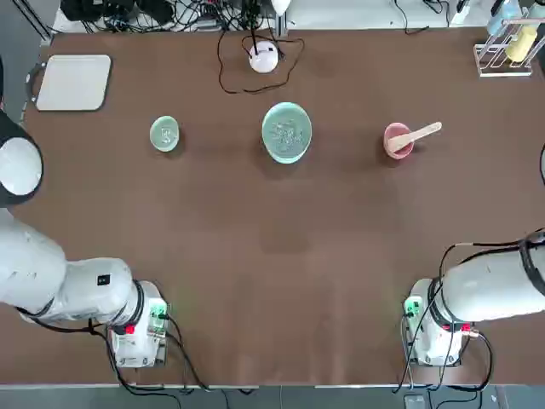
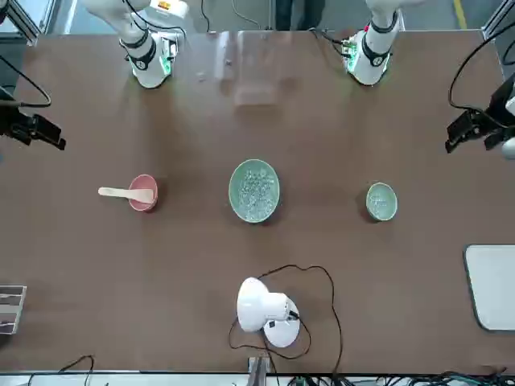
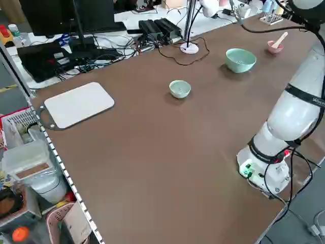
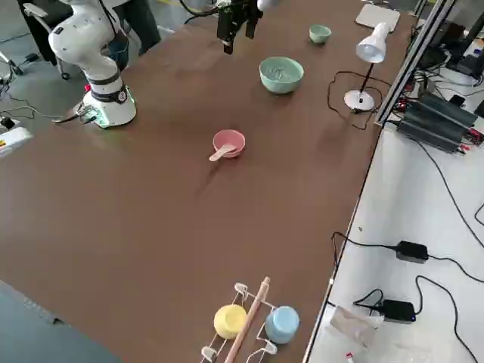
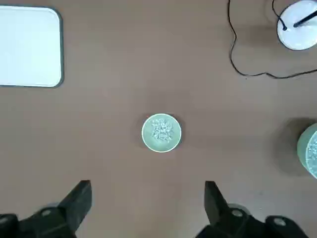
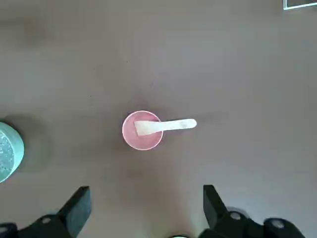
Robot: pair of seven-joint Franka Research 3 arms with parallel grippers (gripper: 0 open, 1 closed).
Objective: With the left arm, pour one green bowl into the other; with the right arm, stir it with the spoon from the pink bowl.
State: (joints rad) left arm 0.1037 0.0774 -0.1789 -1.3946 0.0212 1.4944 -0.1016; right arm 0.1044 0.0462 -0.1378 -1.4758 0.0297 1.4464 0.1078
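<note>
Pale green for the small bowl (image 1: 165, 134): contains a little heap of clear, glassy bits, and sits upright on the robot's left. Same green for the large bowl (image 1: 287, 133): holds a wider spread of such bits, and stands near the middle, between the other two bowls. Pink for the third, the pink bowl (image 6: 130, 138), on the robot's right: cradles the widened end of the wooden spoon (image 6: 178, 124).

Around the rims, brown tabletop (image 1: 230, 256) on every side. From small green to large green, a moderate gap; from large green to pink, a similar one. Toward the robot, a broad stretch of table down to the near edge. Beyond the large bowl, close to the far edge, a white lamp (image 2: 261, 305) within a loop of dark cable (image 2: 334, 305). At the far left corner, a white board (image 1: 75, 83); at the far right, a wire rack (image 1: 504, 60) with cups (image 4: 230, 321).

Across the pink rim, leans with the narrow handle sticking out, long axis aimed to the robot's right and slightly toward the far edge.

Above the table, on the left side, hovers the left gripper (image 5: 148, 186), released, fingers spread wide; on the right side, likewise released and wide, the right gripper (image 6: 146, 191).
</note>
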